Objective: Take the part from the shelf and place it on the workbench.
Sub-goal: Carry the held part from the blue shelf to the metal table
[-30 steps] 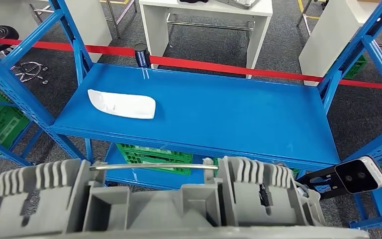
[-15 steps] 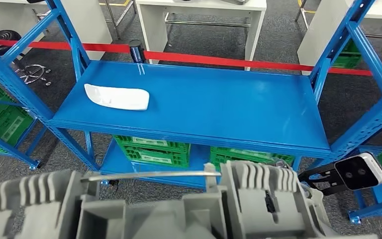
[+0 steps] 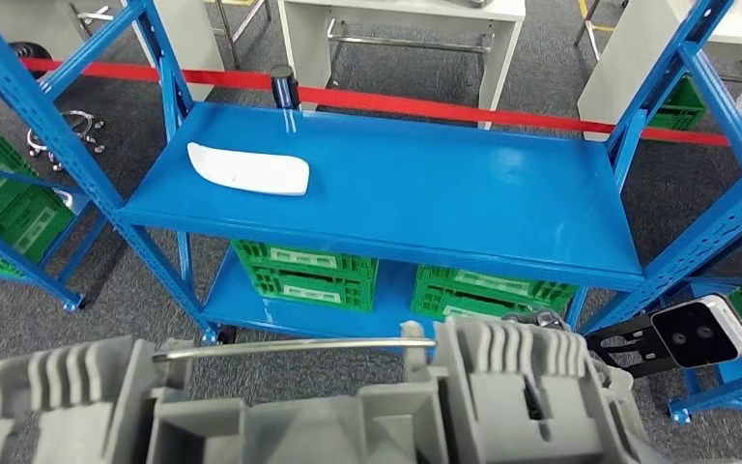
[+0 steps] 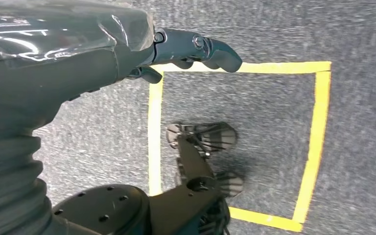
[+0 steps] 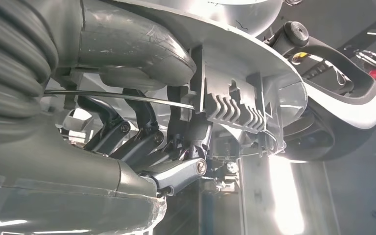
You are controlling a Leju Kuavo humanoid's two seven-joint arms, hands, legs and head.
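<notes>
No brand or readable writing anywhere; the pale labels on the green crates (image 3: 301, 274) on the lower shelf are too small to make out, and what the crates hold cannot be told. The grey part (image 3: 367, 406) sits low in the head view, a big ribbed plastic moulding with a thin metal rod (image 3: 295, 345) running across its top. In the right wrist view the right hand (image 5: 156, 147) has its dark fingers (image 5: 142, 142) curled up against the underside of that grey part (image 5: 235, 105), gripping it. The left hand (image 4: 186, 51) hangs over the grey carpet (image 4: 274, 29), fingers bent loosely inward with nothing in them, and just beyond the fingertips runs a yellow tape square (image 4: 318, 137) on the floor. Well ahead of the held part stands the blue shelf (image 3: 541, 208), and a white curved piece (image 3: 248, 169) lies flat on its top deck towards the left end. Behind the shelf a red strip (image 3: 502, 114) crosses the floor, with a short dark post (image 3: 282, 87) standing at it and white tables (image 3: 401, 29) beyond. More green crates (image 3: 0, 208) fill the rack off to the left. A white camera (image 3: 700, 332) on a black bracket sits just right of the part.
</notes>
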